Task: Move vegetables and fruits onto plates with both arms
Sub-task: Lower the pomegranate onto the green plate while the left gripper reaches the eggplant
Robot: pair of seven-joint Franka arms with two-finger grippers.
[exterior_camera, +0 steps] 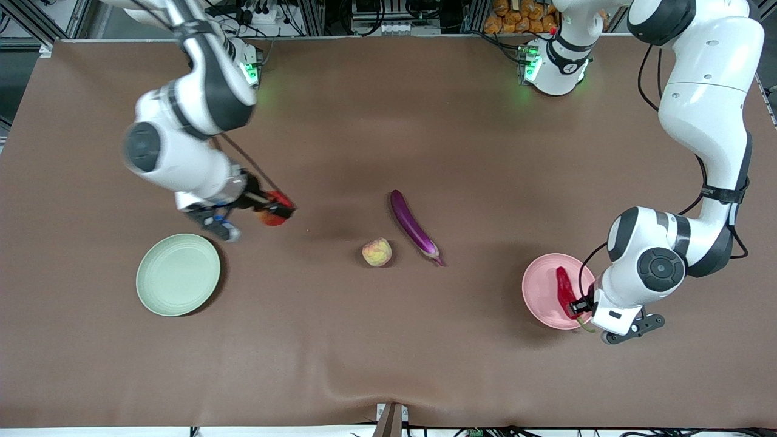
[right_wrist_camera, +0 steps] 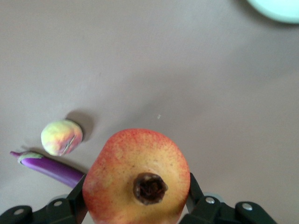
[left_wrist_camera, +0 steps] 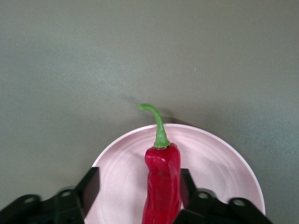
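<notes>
My right gripper (exterior_camera: 277, 211) is shut on the round red fruit (exterior_camera: 273, 213) and holds it above the table, beside the pale green plate (exterior_camera: 178, 274). In the right wrist view the fruit (right_wrist_camera: 140, 177) fills the jaws, dark crown outward. The peach-like fruit (exterior_camera: 377, 252) and the purple eggplant (exterior_camera: 414, 227) lie mid-table. The red chili (exterior_camera: 564, 290) lies on the pale pink plate (exterior_camera: 537, 285). My left gripper (exterior_camera: 580, 306) is open over that plate. In the left wrist view its fingers (left_wrist_camera: 91, 186) straddle the chili (left_wrist_camera: 162, 182), with a gap on one side.
Brown cloth covers the table. The peach (right_wrist_camera: 60, 136) and eggplant (right_wrist_camera: 51, 168) show past the held fruit in the right wrist view, and the green plate's rim (right_wrist_camera: 275, 9) shows at a corner. The arm bases stand along the table's edge farthest from the front camera.
</notes>
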